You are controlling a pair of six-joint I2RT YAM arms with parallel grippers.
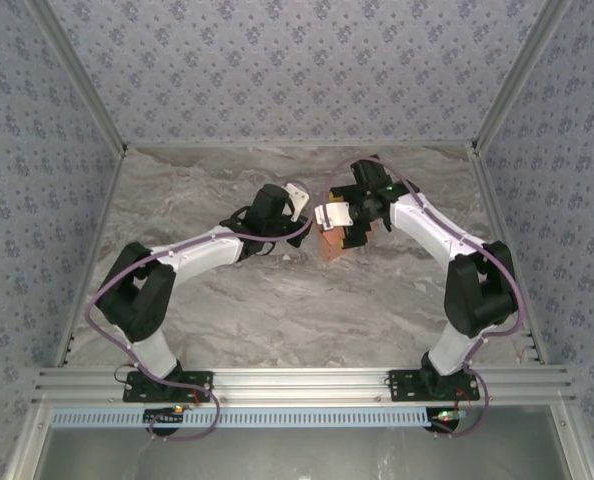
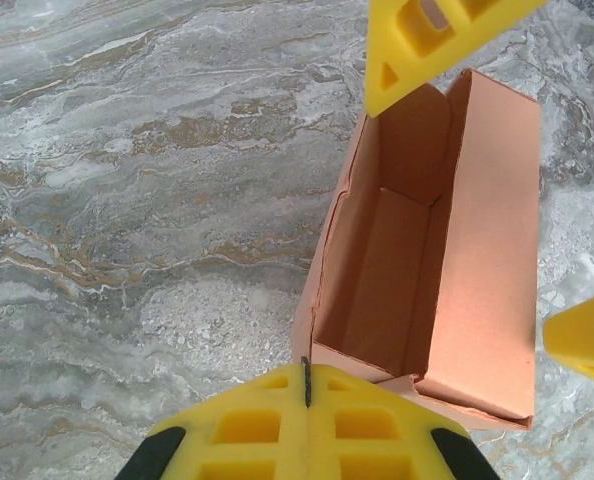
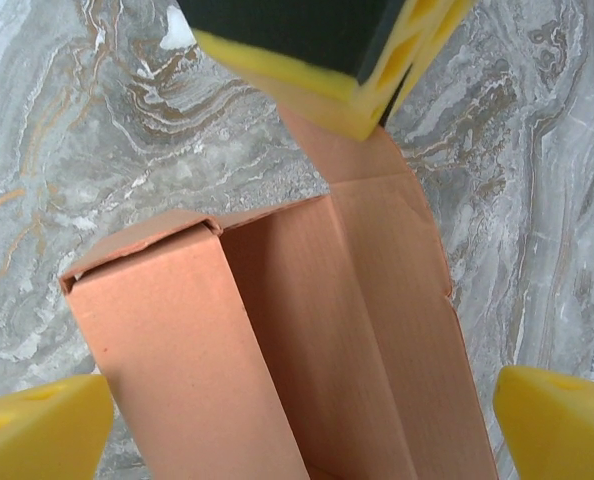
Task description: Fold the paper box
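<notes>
**At mid-table, toward 12 o'clock: box half formed, lid panel upright**

Seen from above, the paper box point(image 1: 333, 246) sits just past the centre of the table point(image 1: 227, 300). The left gripper point(image 1: 295, 203) is at its 10 o'clock and the right gripper point(image 1: 344, 220) reaches over it from 1 o'clock.

On the left wrist camera the box is an open trough with one long panel standing along its 3 o'clock side. The left fingers point(image 2: 247, 430) are pressed together at the near end wall. The right fingers point(image 3: 552, 420) stand apart, straddling the box.

The step looks like closing that long panel. I'd keep the left tip anchoring the end and fold gently along the crease, since thin card will likely buckle.

Whether card is nipped between the left fingers is unclear. A yellow finger hides the far end, and the right wrist view cuts off the box's lower part.
</notes>
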